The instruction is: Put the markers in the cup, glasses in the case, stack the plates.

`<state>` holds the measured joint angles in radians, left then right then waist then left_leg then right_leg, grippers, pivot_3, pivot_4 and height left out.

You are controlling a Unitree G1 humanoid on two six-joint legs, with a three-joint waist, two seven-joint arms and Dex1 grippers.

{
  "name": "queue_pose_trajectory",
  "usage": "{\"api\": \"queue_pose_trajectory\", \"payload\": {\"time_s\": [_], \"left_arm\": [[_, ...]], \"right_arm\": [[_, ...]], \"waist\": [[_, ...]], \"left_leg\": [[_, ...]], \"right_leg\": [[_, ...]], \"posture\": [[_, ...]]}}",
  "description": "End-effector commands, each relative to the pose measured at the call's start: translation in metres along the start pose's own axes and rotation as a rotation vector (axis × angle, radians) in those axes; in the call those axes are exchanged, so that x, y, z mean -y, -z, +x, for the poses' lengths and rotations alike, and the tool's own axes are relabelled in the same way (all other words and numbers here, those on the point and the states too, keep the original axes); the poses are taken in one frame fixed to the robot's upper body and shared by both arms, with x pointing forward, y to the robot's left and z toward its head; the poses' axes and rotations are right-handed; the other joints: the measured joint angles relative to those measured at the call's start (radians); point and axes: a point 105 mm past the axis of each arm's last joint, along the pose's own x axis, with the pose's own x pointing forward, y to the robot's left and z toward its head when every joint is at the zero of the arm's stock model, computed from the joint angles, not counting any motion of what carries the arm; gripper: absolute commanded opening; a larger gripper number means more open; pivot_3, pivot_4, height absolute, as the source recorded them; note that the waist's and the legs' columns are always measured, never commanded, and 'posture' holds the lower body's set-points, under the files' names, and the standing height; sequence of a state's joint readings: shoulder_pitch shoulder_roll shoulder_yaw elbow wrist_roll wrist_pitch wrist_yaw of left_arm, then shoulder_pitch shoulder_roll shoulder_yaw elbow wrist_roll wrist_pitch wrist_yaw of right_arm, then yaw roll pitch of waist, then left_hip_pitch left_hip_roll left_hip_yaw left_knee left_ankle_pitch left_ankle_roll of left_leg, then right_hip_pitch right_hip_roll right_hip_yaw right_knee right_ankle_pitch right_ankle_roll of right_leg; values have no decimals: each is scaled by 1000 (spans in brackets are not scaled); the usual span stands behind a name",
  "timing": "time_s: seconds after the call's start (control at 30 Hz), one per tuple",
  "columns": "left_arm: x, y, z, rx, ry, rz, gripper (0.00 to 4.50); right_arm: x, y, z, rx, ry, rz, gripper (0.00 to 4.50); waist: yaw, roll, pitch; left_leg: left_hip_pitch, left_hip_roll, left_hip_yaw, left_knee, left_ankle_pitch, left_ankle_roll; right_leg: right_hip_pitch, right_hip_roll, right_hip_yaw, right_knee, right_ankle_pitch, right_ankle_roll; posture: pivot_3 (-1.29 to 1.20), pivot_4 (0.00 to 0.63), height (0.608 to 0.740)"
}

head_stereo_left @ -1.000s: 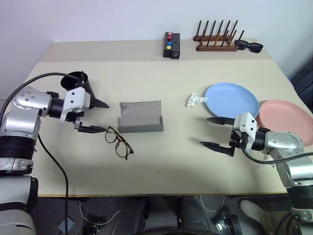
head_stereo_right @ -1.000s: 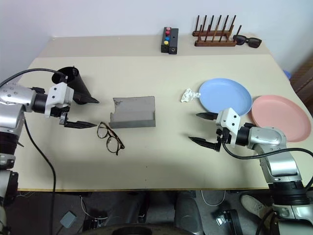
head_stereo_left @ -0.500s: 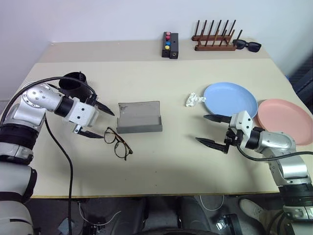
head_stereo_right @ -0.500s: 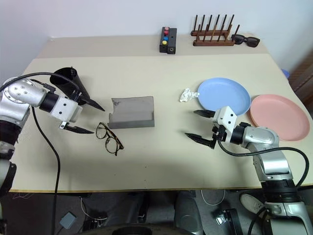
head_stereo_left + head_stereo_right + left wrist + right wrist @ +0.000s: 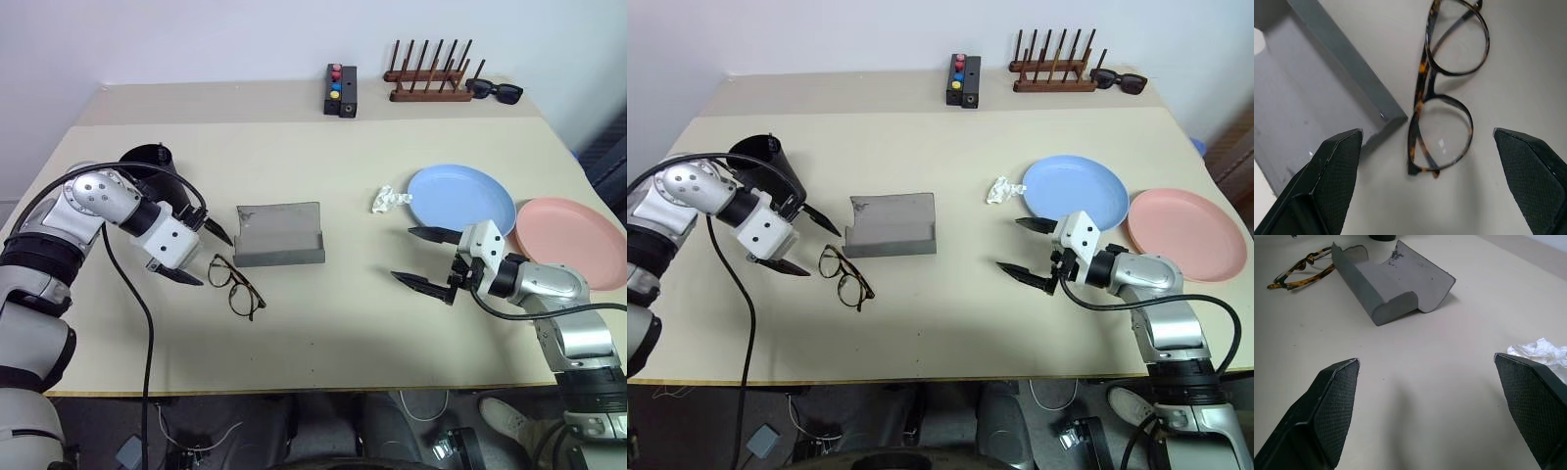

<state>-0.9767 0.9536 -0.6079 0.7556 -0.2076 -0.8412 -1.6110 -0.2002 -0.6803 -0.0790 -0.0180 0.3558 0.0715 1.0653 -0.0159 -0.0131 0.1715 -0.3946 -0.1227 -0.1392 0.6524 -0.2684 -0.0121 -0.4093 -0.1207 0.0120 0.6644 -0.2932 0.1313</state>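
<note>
The thin dark-rimmed glasses [image 5: 237,286] lie on the table just in front of the grey case [image 5: 281,235], which lies open. My left gripper [image 5: 216,262] is open and points down over the glasses' left side, its fingers [image 5: 1332,171] either side of the frame [image 5: 1444,93] and apart from it. Behind my left arm stands the black cup [image 5: 147,162]. The markers are out of view. On the right, the light blue plate [image 5: 462,198] sits beside the pink plate [image 5: 573,230]. My right gripper [image 5: 403,254] is open and empty in front of the blue plate.
A crumpled white paper [image 5: 391,200] lies by the blue plate's left rim. At the table's far edge stand a black box with coloured buttons [image 5: 343,90], a wooden peg rack [image 5: 436,83] and black sunglasses [image 5: 498,91].
My left gripper has rolled and tipped downward, moving slightly right and lower toward the glasses. The right gripper has stayed in place.
</note>
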Motion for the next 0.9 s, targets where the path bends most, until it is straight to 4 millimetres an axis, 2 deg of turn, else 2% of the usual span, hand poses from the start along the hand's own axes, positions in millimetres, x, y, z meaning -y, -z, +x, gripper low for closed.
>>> {"api": "queue_pose_trajectory", "payload": {"time_s": [0.03, 0.2, 0.67, 0.77, 0.9], "left_arm": [[-10, -7, -8, 22, -48, 19, 4351], [-17, -13, -8, 50, -72, 25, 4436], [-7, -16, -4, 63, -47, 59, 4436], [-4, -15, -3, 69, -34, 32, 3583], [-6, -18, -2, 80, -50, 50, 1528]], "right_arm": [[-2, -10, 1, 34, 2, -38, 4500], [-1, -11, 3, 38, 7, -37, 4500], [-2, -11, 7, 43, 6, -31, 4500], [-2, -11, 7, 45, 6, -28, 4500], [-3, -11, 7, 44, 5, -25, 4500]], "waist": [[0, 0, 0], [0, 0, 0], [0, 0, 0], [-1, 0, 0], [-1, 0, 0]], "left_leg": [[0, 0, 0, 0, 0, 0], [0, 0, 0, 0, 0, 0], [0, 0, 0, 0, 1, -1], [0, 0, 0, 0, 0, -1], [0, 0, 0, 0, 0, 0]], "right_leg": [[0, 0, 0, 0, 0, 0], [0, 0, 0, 0, 0, 0], [0, 0, 0, 0, 0, 0], [0, 0, 0, 0, 0, 0], [0, 0, 0, 0, 0, 0]], "posture": [[0, 150, 740], [0, 150, 740], [0, 150, 740], [0, 150, 740], [0, 150, 740]]}}
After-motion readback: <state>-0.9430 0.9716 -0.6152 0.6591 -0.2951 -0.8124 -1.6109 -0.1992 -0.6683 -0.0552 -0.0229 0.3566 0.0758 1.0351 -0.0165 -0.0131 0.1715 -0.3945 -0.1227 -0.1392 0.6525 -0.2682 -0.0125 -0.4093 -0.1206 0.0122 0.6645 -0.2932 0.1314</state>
